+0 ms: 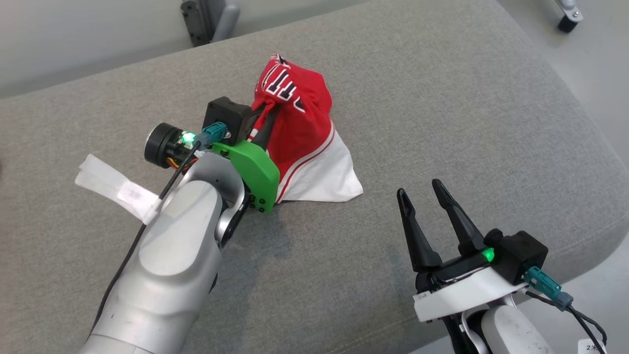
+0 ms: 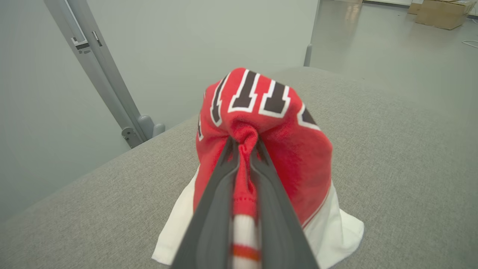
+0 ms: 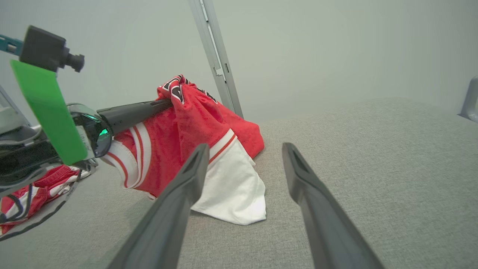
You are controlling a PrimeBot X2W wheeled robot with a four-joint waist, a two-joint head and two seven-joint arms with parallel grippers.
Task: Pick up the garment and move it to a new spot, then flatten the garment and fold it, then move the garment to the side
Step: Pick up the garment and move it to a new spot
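Right tool (image 1: 418, 188): near right, above the cushion (image 1: 442, 98); fingers spread wide with nothing between them; apart from the garment.
Left arm (image 1: 172, 236): near left, reaching toward the far side; a white tape strip (image 1: 115, 189) is wrapped on it.
Left tool (image 2: 244, 142): clamped on a bunched red fold at the garment's top.
Garment (image 1: 300, 132): red and white jersey with black, white-edged lettering; mid-cushion, just right of the left arm; drawn up to a peak at the left tool, white hem resting on the cushion.
Cushion: grey fabric, under everything.
Post (image 2: 101, 71): grey metal, beyond the far edge.
Boxes (image 2: 440, 15): cardboard, on the floor, far right.
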